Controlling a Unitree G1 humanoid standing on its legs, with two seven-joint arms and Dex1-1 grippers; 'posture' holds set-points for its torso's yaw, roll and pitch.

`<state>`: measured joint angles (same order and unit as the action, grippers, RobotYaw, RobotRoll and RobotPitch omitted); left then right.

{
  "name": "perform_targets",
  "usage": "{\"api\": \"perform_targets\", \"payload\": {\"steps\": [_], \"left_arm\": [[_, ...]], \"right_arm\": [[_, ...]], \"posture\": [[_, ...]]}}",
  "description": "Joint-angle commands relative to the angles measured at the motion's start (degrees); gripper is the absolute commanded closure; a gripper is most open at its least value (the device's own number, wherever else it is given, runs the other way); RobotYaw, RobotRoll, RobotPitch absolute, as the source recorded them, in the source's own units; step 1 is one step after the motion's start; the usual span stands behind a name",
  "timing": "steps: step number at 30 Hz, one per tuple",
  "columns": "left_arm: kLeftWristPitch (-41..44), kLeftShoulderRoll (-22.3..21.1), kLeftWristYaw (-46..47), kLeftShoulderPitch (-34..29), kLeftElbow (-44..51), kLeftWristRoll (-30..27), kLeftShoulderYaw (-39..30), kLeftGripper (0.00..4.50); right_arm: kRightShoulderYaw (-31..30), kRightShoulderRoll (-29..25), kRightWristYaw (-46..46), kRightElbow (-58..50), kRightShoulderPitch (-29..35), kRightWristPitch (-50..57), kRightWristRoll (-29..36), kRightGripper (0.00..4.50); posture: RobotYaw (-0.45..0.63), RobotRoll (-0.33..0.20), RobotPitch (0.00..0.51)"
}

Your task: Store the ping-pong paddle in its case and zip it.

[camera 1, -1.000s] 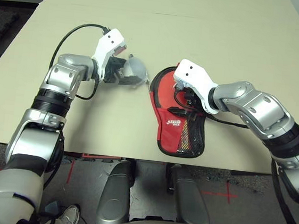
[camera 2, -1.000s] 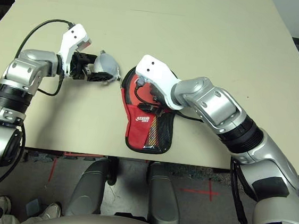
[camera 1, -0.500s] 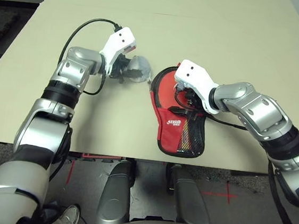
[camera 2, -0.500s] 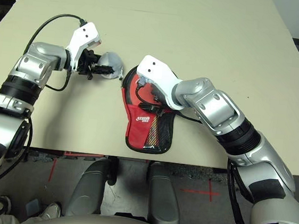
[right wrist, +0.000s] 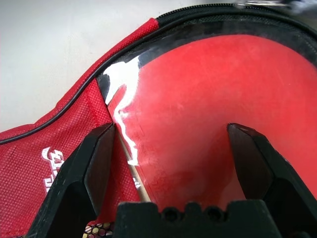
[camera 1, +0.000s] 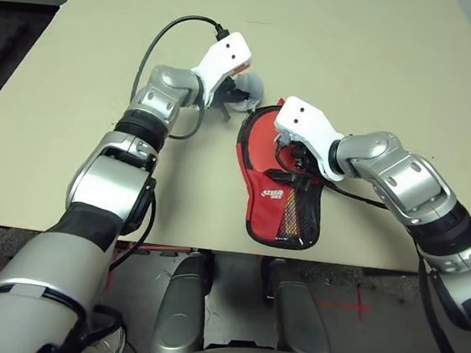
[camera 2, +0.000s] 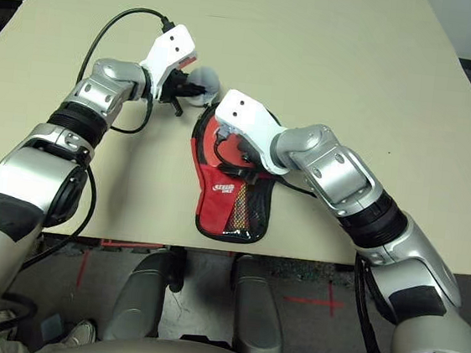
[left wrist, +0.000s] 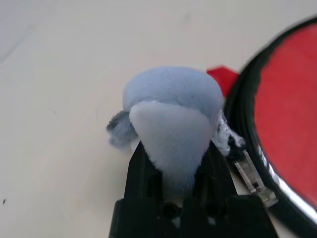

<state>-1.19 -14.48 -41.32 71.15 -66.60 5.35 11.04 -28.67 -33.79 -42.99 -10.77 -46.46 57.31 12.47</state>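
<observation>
**Q:** What differs from a second ago?

**A:** My left gripper has travelled across the table toward the case. A second ago it lay well to the left of the case with its fingers spread about a pale blue-grey fuzzy tuft; now the two black fingers are pressed in on that tuft, pinching it between them. The tuft now sits just beside the black zipper edge at the far, rounded end of the case. A small metal zipper pull lies close under the tuft, joined to it by a short pale cord.

**Q:** And the right side?

**A:** My right gripper has kept its place. Its fingers stand spread wide, poised over the red rubber face of the ping-pong paddle, pinching nothing.

**Q:** Where do the task's things lie?

**A:** The case rests flat near the table's front edge, as before, its mesh pocket with the white logo toward me. The paddle lies inside the case, its red face showing through the case's clear window at the rounded end. The zipper is not yet drawn round.
</observation>
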Motion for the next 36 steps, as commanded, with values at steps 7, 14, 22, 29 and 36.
{"api": "perform_targets", "payload": {"steps": [7,14,22,29,36], "left_arm": [[-8.69,8.16,9.40,2.93,-5.60,2.04,-1.76,4.11],[-11.43,13.48,12.05,2.33,-7.52,3.34,-1.45,4.11],[-12.87,17.94,9.95,1.82,-7.73,3.59,-1.73,4.11],[-12.64,19.62,7.45,1.80,-7.43,3.51,-2.78,4.11],[-11.00,16.44,6.44,3.76,-6.92,1.36,-6.44,3.07]], "right_arm": [[-1.51,1.98,-1.02,1.54,2.14,1.05,-1.54,0.00],[-0.35,3.89,-0.73,0.75,1.74,2.92,-1.52,0.00],[0.32,4.53,-0.54,-0.31,1.37,4.67,-1.57,0.00],[0.51,4.63,-0.56,-0.03,1.61,4.66,-1.79,0.00],[1.95,4.49,0.11,0.16,1.96,4.88,-1.75,0.00]], "posture": [[-0.03,0.000,0.255],[-0.09,0.000,0.263],[-0.12,0.000,0.273],[-0.11,0.000,0.271],[-0.11,0.000,0.264]]}}
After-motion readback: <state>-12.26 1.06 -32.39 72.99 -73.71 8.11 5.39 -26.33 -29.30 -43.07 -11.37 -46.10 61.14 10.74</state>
